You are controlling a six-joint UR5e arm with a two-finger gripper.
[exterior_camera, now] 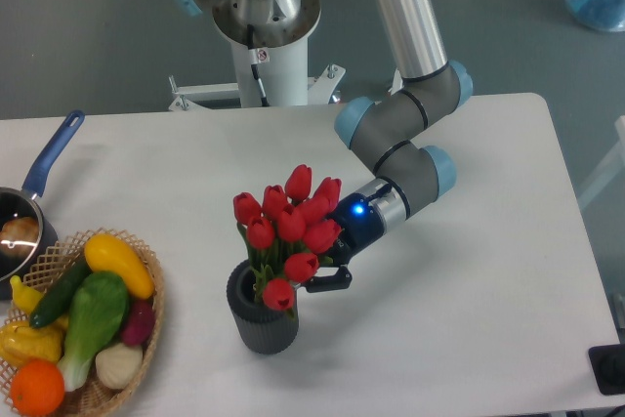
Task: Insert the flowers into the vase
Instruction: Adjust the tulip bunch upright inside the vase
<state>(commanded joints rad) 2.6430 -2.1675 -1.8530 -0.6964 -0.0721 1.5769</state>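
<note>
1. The flowers (288, 231) stand with their stems down inside the mouth of the vase (262, 315), the red heads bunched above its rim and one head drooping over the front edge. The vase sits on the table (469, 271), right of the basket (107, 378).

2. The gripper (327, 275) reaches in from the right of the vase, just above its rim and tucked behind the blooms. One dark finger (330, 282) shows beside the stems; whether the jaws clasp the bunch or have let go cannot be told from this view.

3. The step in hand looks like the close of the insertion: the bunch appears seated, so the task seems nearly done.

4. The next move probably calls for opening the jaws if they grip, then drawing the gripper back to the right and upward, away from the vase, without catching the blooms or tipping the vase.

5. Hidden or unclear: the stems inside the vase, how deep they sit, and the second finger behind the flowers. The pot (24, 217) left of the basket is cut off by the edge.
</note>
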